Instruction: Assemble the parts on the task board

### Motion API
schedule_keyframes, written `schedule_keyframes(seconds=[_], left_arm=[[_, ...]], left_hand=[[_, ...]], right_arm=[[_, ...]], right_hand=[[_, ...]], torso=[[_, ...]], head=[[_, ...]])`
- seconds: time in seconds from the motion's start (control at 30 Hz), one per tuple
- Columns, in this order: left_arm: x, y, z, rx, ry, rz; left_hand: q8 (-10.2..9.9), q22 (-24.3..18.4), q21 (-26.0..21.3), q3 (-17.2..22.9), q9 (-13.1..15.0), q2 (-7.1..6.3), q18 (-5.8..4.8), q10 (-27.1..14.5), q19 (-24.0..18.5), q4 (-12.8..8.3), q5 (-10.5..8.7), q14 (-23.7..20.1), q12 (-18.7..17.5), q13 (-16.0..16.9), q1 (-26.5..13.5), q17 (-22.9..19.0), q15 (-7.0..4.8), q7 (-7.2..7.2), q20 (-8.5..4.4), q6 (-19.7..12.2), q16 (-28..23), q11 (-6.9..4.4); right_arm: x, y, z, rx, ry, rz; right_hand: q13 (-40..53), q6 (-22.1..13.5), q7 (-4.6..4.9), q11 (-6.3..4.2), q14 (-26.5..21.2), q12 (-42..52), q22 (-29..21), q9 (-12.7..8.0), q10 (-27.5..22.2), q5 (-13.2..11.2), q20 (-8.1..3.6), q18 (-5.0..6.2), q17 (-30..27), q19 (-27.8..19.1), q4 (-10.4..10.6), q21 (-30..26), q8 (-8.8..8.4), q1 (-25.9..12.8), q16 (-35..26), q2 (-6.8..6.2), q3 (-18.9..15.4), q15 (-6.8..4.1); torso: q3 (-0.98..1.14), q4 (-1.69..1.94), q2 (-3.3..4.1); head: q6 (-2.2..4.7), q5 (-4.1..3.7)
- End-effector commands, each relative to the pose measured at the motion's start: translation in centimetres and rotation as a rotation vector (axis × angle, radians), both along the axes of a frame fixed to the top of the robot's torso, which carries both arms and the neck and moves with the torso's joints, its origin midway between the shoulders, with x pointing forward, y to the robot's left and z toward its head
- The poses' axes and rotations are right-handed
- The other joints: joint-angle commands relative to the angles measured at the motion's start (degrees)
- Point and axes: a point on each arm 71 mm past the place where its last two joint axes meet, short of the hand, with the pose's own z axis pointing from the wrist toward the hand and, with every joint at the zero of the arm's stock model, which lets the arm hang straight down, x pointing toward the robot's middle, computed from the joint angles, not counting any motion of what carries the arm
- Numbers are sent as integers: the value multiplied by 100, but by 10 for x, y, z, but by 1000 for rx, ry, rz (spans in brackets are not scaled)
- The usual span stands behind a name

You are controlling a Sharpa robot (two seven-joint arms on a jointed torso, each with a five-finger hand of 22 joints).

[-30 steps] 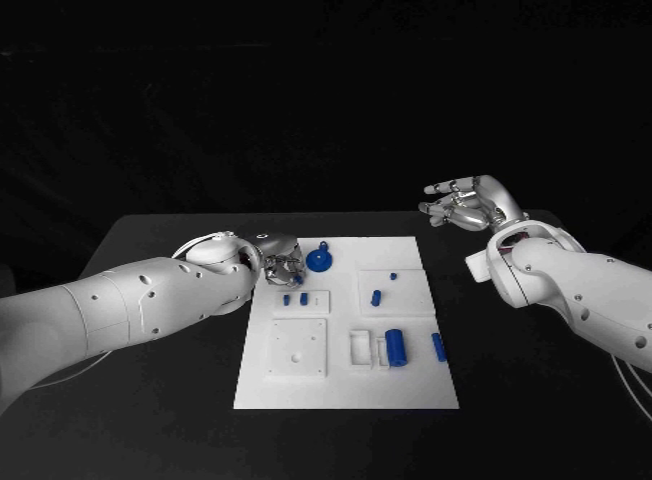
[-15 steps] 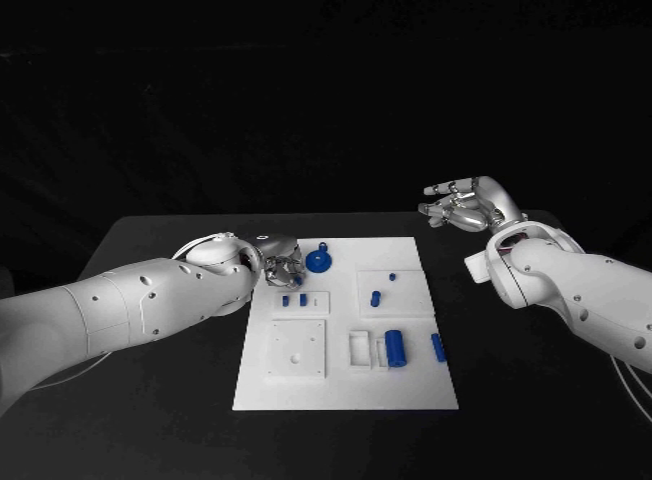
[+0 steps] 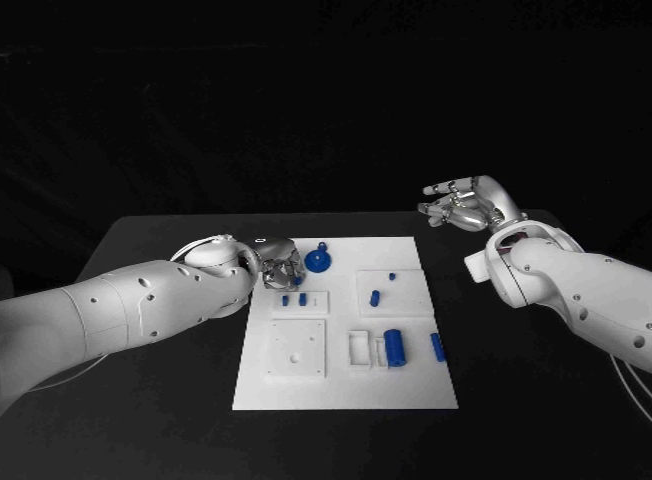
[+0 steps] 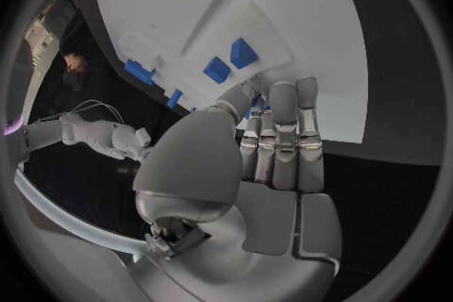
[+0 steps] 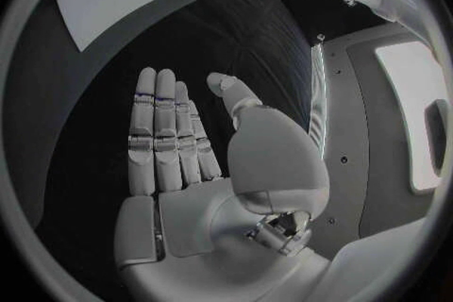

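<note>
- On the black table (image 3: 153,235) lies the white board (image 3: 348,385), with blue parts along it: a round one (image 3: 319,261) at the far end and a cylinder (image 3: 395,346) nearer the robot.
- At the board's far left edge sits the left hand (image 3: 279,262); the head view hides its grip, while the left wrist view shows its fingers (image 4: 283,132) bent to meet the thumb over the board, holding a small blue part.
- Well right of the board, the right hand (image 3: 463,204) hangs raised; its wrist view shows it flat, thumb apart, empty.
</note>
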Motion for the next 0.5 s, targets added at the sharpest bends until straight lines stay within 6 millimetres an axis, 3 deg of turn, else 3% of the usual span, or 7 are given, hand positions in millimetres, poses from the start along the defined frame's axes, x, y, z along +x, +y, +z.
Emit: schedule_keyframes(seconds=[0.03, 0.17, 0.33, 0.43, 0.5], left_arm=[[-1, 0, 0, -8, -6, 3], [0, 1, 1, -13, -19, 10], [2, 4, 1, -13, -26, 21], [3, 8, 2, -12, -32, 29], [4, 11, 2, -14, -40, 36]], left_hand=[[-1, 103, -51, -31, -8, -68, 92, -59, 14, 40, -29, -14, -21, -9, 10, -11, 28, -21, 50, -127, 20, 3], [-15, 110, -129, -142, -22, -81, 115, -124, 52, 89, -27, -25, -20, -8, 90, -43, 46, -53, 72, -527, 30, 26], [-21, 112, -178, -232, -27, -89, 129, -224, 69, 112, -23, -33, -20, -8, 156, -67, 63, -38, 88, -659, 25, 55], [-22, 112, -219, -316, -28, -88, 141, -311, 69, 123, -23, -53, -21, -8, 210, -86, 81, -45, 106, -711, 14, 80], [-25, 117, -243, -366, -30, -79, 151, -354, 63, 117, -10, -75, -18, -6, 263, -106, 92, -20, 116, -717, -12, 96]], right_arm=[[0, 1, 0, -4, -1, 15], [0, 2, 0, -4, 0, 16], [0, 3, -2, -11, 21, 36], [0, 6, -4, -33, 55, 73], [0, 9, -7, -67, 78, 113]], right_hand=[[-9, -6, 18, 12, -29, -25, -5, 1, -32, 33, 1, -11, -2, -18, 1, 29, 6, -58, -21, -11, 23, 16], [-11, -29, 26, 32, -74, -44, -19, 0, -82, 34, 18, -13, -20, -58, 1, 9, 4, -58, -35, -16, 30, 36], [-21, 83, 43, 105, -215, -101, -49, 5, -309, 7, 70, -3, -74, -179, -30, -56, 10, -49, -50, -16, 120, 94], [-28, 182, 57, 183, -234, -115, -38, 6, -601, -198, 91, 45, -92, -183, -131, -44, 15, -6, -20, -5, 239, 114], [-33, 269, 51, 190, 68, -117, 47, 8, -727, -441, 5, 132, -22, 113, -250, 142, 20, 133, 131, 27, 272, 12]], torso=[[-5, 3, 0], [-7, 1, -1], [-7, 1, 2], [-6, -3, -1], [-7, 0, -3]], head=[[10, -2], [20, 1], [30, 11], [42, 19], [49, 21]])
